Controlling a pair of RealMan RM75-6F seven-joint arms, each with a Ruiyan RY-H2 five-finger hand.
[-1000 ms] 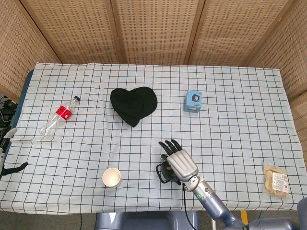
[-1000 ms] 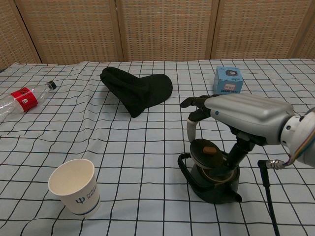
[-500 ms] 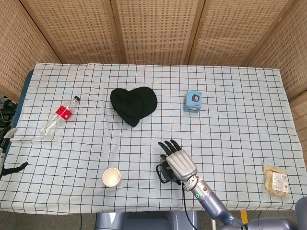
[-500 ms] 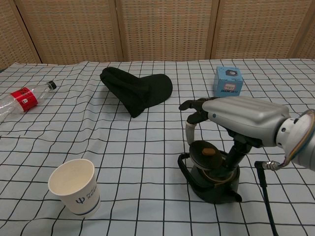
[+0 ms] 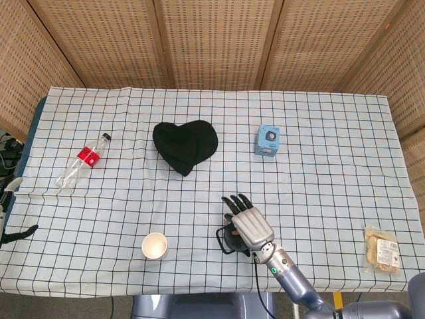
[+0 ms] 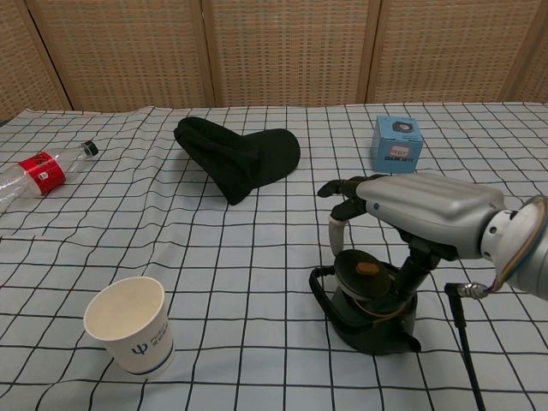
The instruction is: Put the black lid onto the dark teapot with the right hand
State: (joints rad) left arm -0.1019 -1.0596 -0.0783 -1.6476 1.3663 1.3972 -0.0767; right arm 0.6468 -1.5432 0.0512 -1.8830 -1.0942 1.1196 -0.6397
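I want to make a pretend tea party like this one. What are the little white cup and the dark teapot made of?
The small white cup with a blue logo looks like paper: thin rolled rim, matte wall. The dark teapot seems to be glazed ceramic or cast iron; its black surface has a dull sheen, so I can't be sure. Its black lid looks the same, with a brownish knob.

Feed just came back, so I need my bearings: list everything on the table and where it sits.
dark teapot: one, black, near edge, under the right hand
black lid: one, brown knob, on the teapot's top
paper cup: one, white, near left, upright
plastic bottle: one, clear, red label, far left, on its side
black cloth hat: one, back centre
small box: one, blue, back right
snack packet: one, tan, right edge
right hand: silver, over the lid; whether it grips is unclear
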